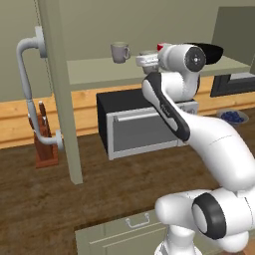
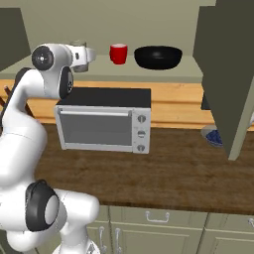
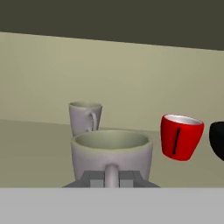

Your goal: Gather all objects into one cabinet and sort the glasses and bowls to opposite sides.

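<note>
Arm was raised to shelf (image 2: pixel 163 74) height, wrist level. Gripper (image 3: pixel 111 178) was closed on the near mug (image 3: pixel 112 151) by its handle, just above the shelf; second mug (image 1: pixel 119 52) behind, red cup (image 2: pixel 118 53) and bowl (image 2: pixel 158 57) beside.

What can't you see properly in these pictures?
- Bowl: cut off by the hand view's right edge.
- Red cup: mostly hidden behind the arm in the left base view.
- Berry dish: partly behind the cabinet door.
</note>
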